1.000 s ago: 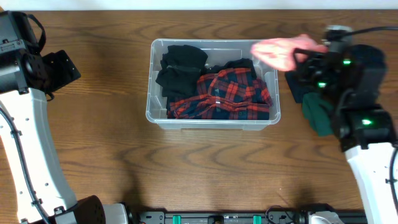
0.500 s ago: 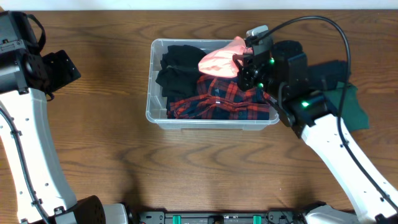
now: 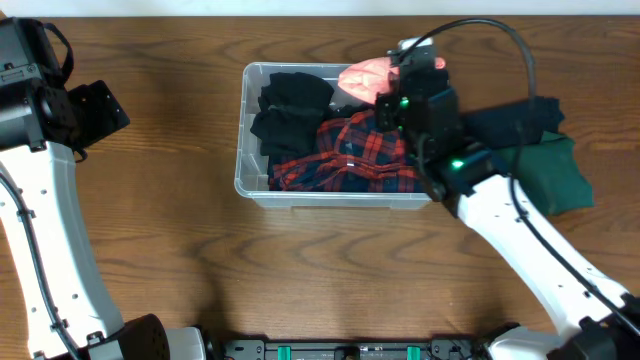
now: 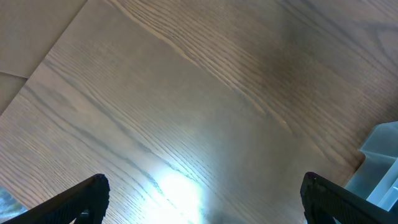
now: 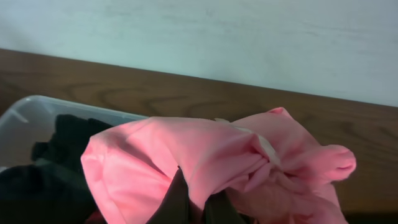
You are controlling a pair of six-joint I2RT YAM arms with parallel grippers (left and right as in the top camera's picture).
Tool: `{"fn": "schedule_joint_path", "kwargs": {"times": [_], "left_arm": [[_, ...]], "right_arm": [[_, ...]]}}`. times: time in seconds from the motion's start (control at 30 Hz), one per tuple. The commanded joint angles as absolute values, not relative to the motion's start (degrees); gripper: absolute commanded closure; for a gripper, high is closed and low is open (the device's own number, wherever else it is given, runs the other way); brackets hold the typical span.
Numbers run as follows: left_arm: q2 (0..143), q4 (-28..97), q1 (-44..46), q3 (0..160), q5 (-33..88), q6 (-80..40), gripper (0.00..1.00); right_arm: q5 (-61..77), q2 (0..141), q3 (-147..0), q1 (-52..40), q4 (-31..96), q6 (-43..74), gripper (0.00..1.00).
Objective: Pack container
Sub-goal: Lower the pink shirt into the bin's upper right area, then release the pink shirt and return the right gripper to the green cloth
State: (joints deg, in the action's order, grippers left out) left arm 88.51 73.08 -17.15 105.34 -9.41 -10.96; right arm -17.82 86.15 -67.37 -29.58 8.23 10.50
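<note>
The clear plastic container (image 3: 243, 176) stands at the table's middle, holding black clothes (image 3: 290, 110) at its left and a red plaid shirt (image 3: 365, 150) at its right. My right gripper (image 3: 385, 92) is shut on a bunched pink garment (image 3: 362, 78) and holds it over the container's back right corner. In the right wrist view the pink garment (image 5: 205, 158) is pinched between my fingers (image 5: 198, 205), with the container rim (image 5: 37, 106) and black clothes (image 5: 68, 143) behind it. My left gripper (image 4: 202, 199) is open and empty over bare wood, left of the container's corner (image 4: 380, 168).
A dark navy garment (image 3: 510, 122) and a dark green garment (image 3: 552, 175) lie on the table right of the container, partly under my right arm. The table's far edge meets a pale wall (image 5: 249, 37) just behind the container.
My right gripper carried the pink garment leftward from beside the container to over it, then drew back toward its back right corner. The left arm has not moved.
</note>
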Motion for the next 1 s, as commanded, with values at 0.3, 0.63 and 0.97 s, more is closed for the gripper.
{"fn": "schedule_joint_path", "kwargs": {"times": [0.3, 0.63, 0.97], "left_arm": [[88.1, 73.1, -17.3, 105.2, -9.7, -11.9, 0.02], [88.1, 73.1, -17.3, 105.2, -9.7, -11.9, 0.02], [88.1, 73.1, -17.3, 105.2, -9.7, -11.9, 0.02]], "right_arm": [[-28.5, 95.5, -68.6, -37.3, 4.3, 13.7, 0.17], [-28.2, 88.4, -73.8, -38.4, 8.8, 13.7, 0.26], [-18.7, 94.2, -73.9, -30.8, 11.7, 17.3, 0.99]]}}
